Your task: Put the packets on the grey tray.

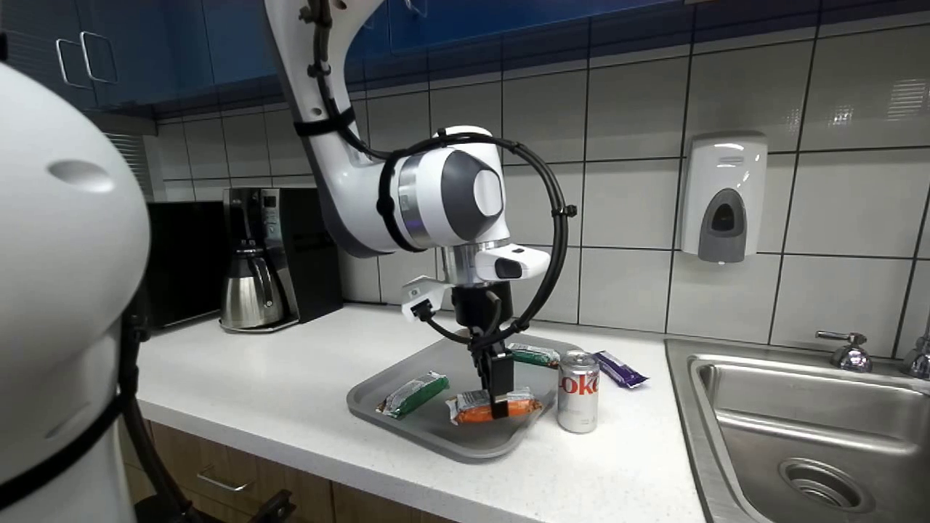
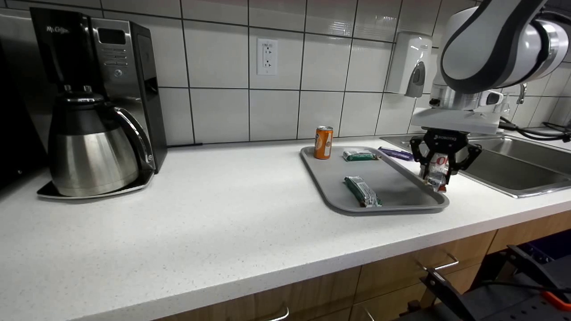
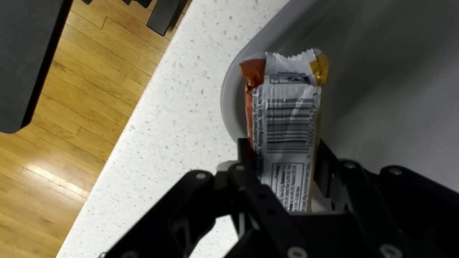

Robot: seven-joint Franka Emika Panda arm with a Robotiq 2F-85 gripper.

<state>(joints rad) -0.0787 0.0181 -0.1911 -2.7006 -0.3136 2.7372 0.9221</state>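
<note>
My gripper (image 3: pixel 283 154) is shut on the orange packet (image 3: pixel 290 114), one finger pressed along each long side, its white barcode face toward the wrist camera. In an exterior view the orange packet (image 1: pixel 522 408) hangs low over the near right corner of the grey tray (image 1: pixel 447 381); how far above the surface I cannot tell. A green packet (image 1: pixel 414 394) lies on the tray near its left side. The bluish-green and white packet (image 2: pixel 360 155) rests farther back on the tray (image 2: pixel 392 178); the arm partly covers it in an exterior view.
A Coke can (image 1: pixel 578 396) stands upright close to the tray's right edge. Behind it a purple wrapped bar (image 1: pixel 619 369) lies on the counter, near the steel sink (image 1: pixel 792 428). A small orange can (image 2: pixel 323 143) occupies the tray's back corner. The coffee maker (image 2: pixel 102 111) is far off.
</note>
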